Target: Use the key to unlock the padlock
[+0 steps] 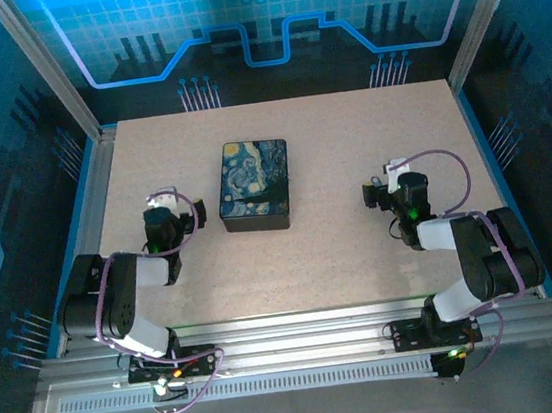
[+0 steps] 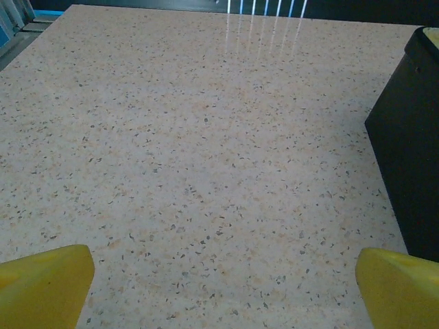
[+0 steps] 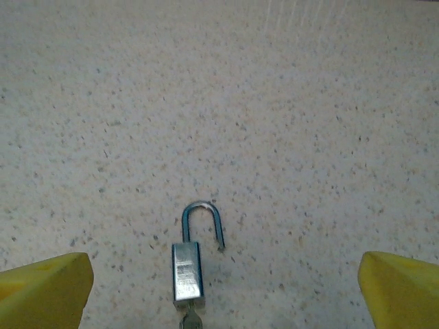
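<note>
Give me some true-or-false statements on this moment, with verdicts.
1. The padlock lies flat on the table. True.
2. The right fingers grip the padlock. False: they stand open on either side, apart from it.
3. One leg of the shackle is out of the body. True.
4. The left fingers hold the box. False: they are open over bare table, with the box off to their right.

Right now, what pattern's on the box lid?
Swirling blue-and-yellow night-sky painting on the box, clearest in the top external view.
</note>
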